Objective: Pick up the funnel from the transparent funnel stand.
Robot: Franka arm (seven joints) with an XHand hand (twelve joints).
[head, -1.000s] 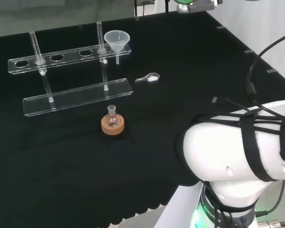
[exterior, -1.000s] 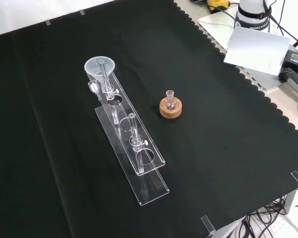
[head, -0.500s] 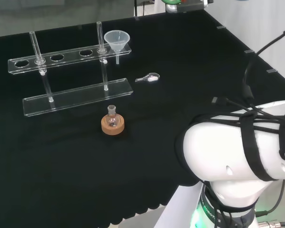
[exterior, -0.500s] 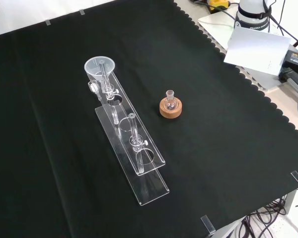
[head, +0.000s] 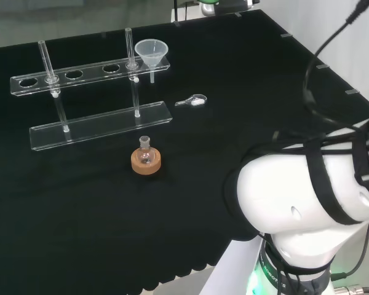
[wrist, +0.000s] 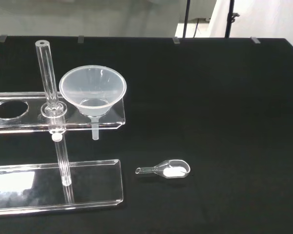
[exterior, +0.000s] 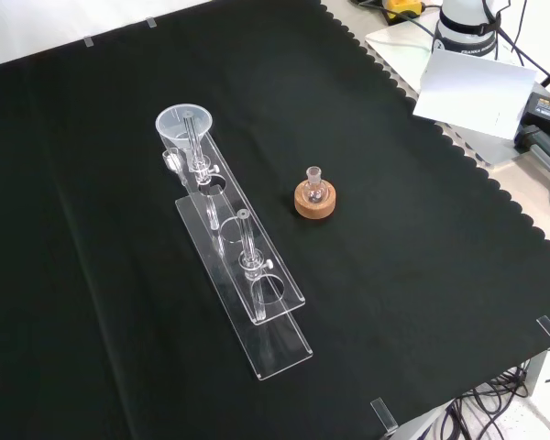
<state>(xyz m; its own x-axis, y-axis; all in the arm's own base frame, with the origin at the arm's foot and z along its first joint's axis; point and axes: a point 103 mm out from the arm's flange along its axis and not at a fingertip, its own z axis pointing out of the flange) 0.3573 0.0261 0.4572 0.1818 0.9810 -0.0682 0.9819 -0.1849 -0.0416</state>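
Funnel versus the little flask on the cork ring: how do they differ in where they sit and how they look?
The funnel hangs raised in the end hole of the transparent funnel stand; the flask sits low on a cork ring on the cloth. The funnel is a wide open cone with its stem down; the flask is a round bulb with a narrow neck up. Both are clear and upright.

Clear funnel [wrist: 93, 90] and stand [head: 89, 73], tan cork ring [head: 146, 163], plain black cloth [exterior: 422, 238].
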